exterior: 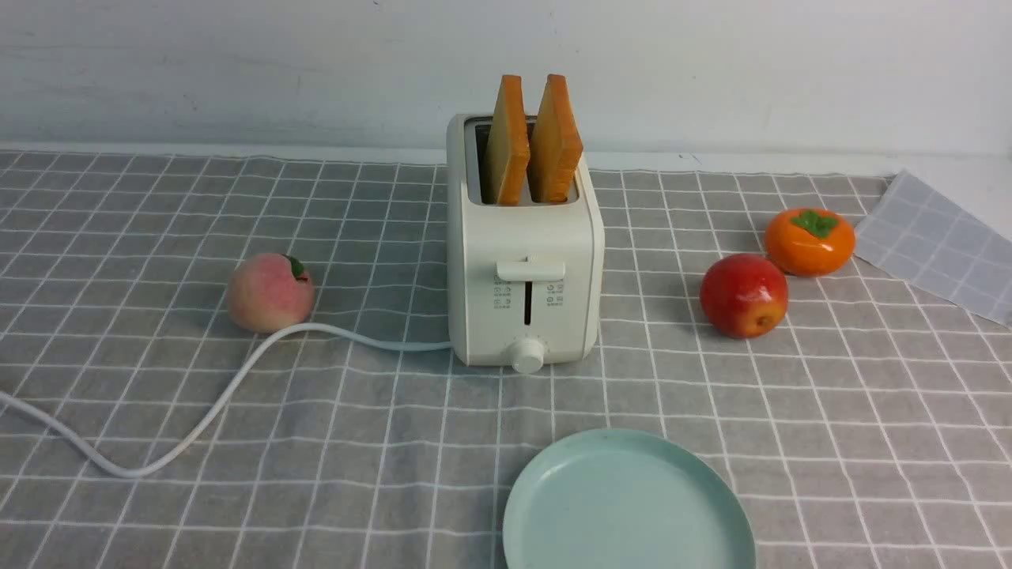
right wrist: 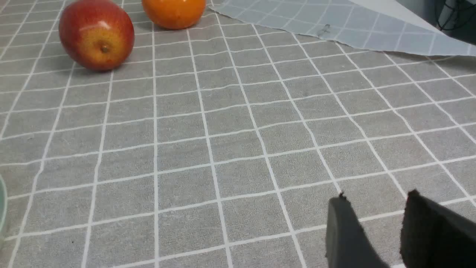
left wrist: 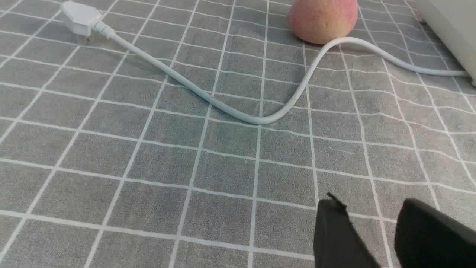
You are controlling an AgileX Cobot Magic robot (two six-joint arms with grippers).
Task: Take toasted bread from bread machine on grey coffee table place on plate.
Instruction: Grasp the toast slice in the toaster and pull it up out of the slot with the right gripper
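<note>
Toasted bread [exterior: 507,142] stands on edge in the bread machine [exterior: 522,269]. There are two slices, one per slot, with the second slice [exterior: 556,138] at 3 o'clock of the first. Both rise well above the slots and lean a little.

Taking 12 o'clock as away from the robot, the bread machine sits mid-way across the grey coffee table [exterior: 830,411], its lever [exterior: 530,269] and round knob [exterior: 527,355] facing 6 o'clock. One plate [exterior: 624,506], bare, lies at 5 o'clock of it, near but apart, and the picture's edge cuts its near rim.

One peach [exterior: 270,292] sits at 9 o'clock of the machine. One red apple [exterior: 743,295] sits at 3 o'clock, with one orange persimmon [exterior: 809,241] close by at 2 o'clock. One white cord [exterior: 198,411] leaves the machine's base on the 9 o'clock side, passes just by the peach and curls away toward 8 o'clock. A paler turned-back corner of cloth [exterior: 941,237] lies past the persimmon.

Only the left wrist view shows the cord's plug [left wrist: 80,16], which lies loose on the cloth. Both grippers appear only in their own wrist views. The left gripper [left wrist: 372,208] has its fingers parted and grasps nothing, low over checked cloth. The right gripper [right wrist: 375,206] is likewise released and empty, and that view catches a sliver of plate rim at its border.
</note>
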